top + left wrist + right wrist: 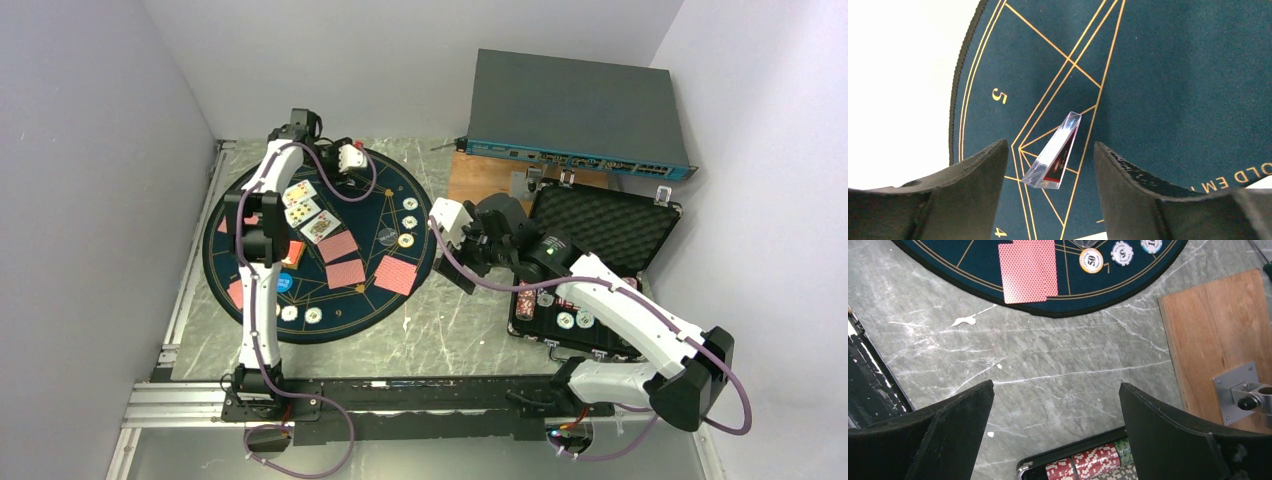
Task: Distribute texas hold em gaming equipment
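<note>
- The round navy felt mat with gold lines already carried much of the set. Three face-up playing cards ran from its centre toward 11 o'clock, and four red-backed playing cards lay around 4 to 5 o'clock.
- Three small round whitish poker chips sat along the mat's 3 o'clock rim. Two more chips lay near 6 o'clock, and a small blue disc at about 7 o'clock was partly hidden by the arm.
- The left gripper hung over the mat's 1 o'clock edge with its jaws partway apart. They straddled a clear plastic wedge-shaped piece with a red and black insert, which leaned on its edge on the felt. Neither pad touched it, so nothing was held. What the piece was could not be told.
- The right gripper stood wide apart and empty above the grey marble-patterned tabletop, between the mat and the case.
- The black foam-lined case, at 3 to 4 o'clock of the mat, still held loose chips and rolls of red-and-white chips.
- By my judgement the deal was past halfway. Seating the clear piece and moving more chips out of the case appeared to be what was left.
</note>
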You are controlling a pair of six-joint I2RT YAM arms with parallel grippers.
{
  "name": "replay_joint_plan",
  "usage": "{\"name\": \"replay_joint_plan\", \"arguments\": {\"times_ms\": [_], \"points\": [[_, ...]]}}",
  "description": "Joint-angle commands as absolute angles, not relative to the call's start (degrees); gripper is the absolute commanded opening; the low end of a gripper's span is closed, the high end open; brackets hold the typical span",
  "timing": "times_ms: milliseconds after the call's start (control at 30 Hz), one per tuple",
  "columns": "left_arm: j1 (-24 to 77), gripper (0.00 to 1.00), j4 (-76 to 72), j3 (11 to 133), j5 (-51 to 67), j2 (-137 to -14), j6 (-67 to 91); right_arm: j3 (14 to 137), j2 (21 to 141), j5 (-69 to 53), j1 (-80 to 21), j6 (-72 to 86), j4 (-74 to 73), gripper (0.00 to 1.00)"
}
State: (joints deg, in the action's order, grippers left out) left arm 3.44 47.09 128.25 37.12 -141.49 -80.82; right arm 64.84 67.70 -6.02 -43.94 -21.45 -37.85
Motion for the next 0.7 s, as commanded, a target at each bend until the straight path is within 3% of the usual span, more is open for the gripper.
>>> {"name": "replay_joint_plan", "arguments": {"times_ms": [0, 267, 333, 433, 467, 667], "points": [[3.5, 0.64, 49.6, 130.2, 36.7, -142.5, -85.5, 65.8, 66.4, -5.6, -43.5, -21.7, -39.0, 0.99], [3.5, 0.43, 51.3, 129.6, 34.8, -141.8, -88.9, 65.7, 66.2, -5.9, -43.3, -21.9, -39.1, 0.98], [3.5, 0.32, 51.6, 129.5, 34.9, -140.8, -89.2, 65.5, 66.0, -5.9, -43.3, -22.1, -39.0, 0.98], [3.8, 0.05, 52.0, 129.0, 36.7, -137.4, -87.2, 65.1, 65.6, -6.3, -43.3, -22.3, -38.7, 0.97], [3.9, 0.00, 51.6, 128.2, 37.4, -135.5, -85.4, 65.0, 65.4, -6.5, -43.3, -22.5, -38.6, 0.97], [5.4, 0.00, 51.0, 118.5, 35.6, -119.8, -70.9, 64.7, 65.0, -7.4, -43.3, -22.8, -38.3, 0.96]]}}
